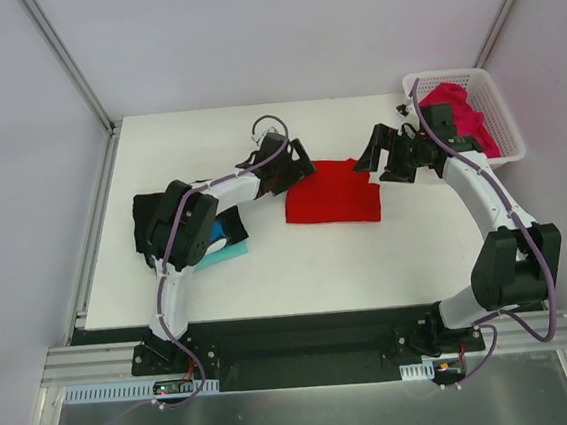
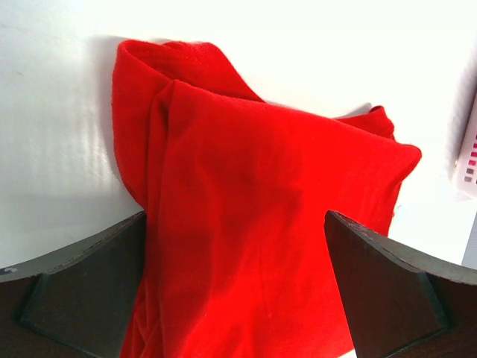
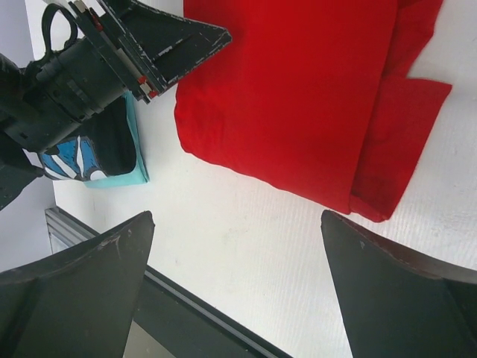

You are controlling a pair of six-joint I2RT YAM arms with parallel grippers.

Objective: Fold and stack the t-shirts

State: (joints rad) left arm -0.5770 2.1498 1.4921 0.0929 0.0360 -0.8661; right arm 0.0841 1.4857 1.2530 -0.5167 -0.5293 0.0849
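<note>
The left claw (image 1: 297, 164) and right claw (image 1: 376, 153) gape wide, empty, flanking the folded bright red cloth t-shirt (image 1: 332, 193), seemingly ready for stacking.

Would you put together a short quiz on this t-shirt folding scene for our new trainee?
1. True or false: the left gripper and the right gripper both stand open.
2. Where is the pink t-shirt? A: flat on the table. B: in the white basket. C: under the red one.
3. Fill in: the black printed t-shirt lies beside the ___ arm.
Key: 1 true; 2 B; 3 left.
</note>
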